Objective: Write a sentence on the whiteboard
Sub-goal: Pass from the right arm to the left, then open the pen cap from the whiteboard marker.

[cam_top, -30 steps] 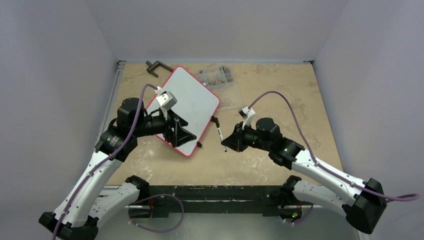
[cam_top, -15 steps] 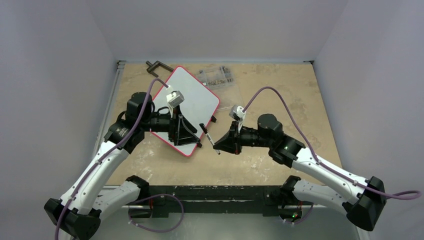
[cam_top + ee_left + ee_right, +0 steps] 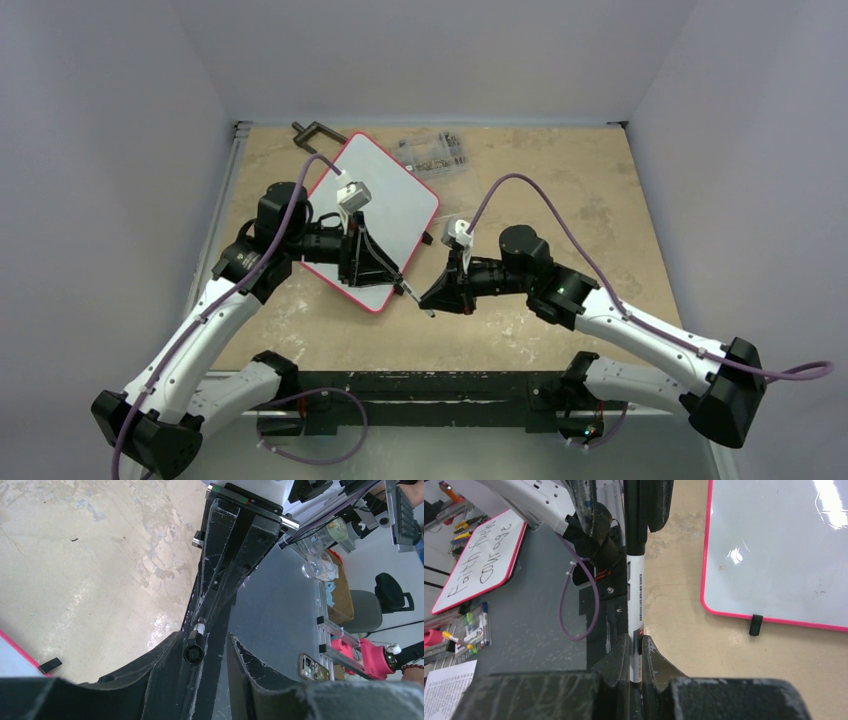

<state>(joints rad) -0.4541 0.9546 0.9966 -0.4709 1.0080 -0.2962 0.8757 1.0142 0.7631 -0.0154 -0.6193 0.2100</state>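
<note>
Right claw (image 3: pixel 635 647) clamps the marker (image 3: pixel 635 590); left claw (image 3: pixel 204 639) flanks its cap (image 3: pixel 194 653), grip unclear, blank whiteboard (image 3: pixel 390 195) beneath it

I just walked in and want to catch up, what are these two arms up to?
The right gripper is shut on a white marker. The left gripper has its fingers on either side of the marker's black end, likely to pull the cap off, though I can't tell if it has clamped. The whiteboard beside them on the table is blank; nothing is written yet.
</note>
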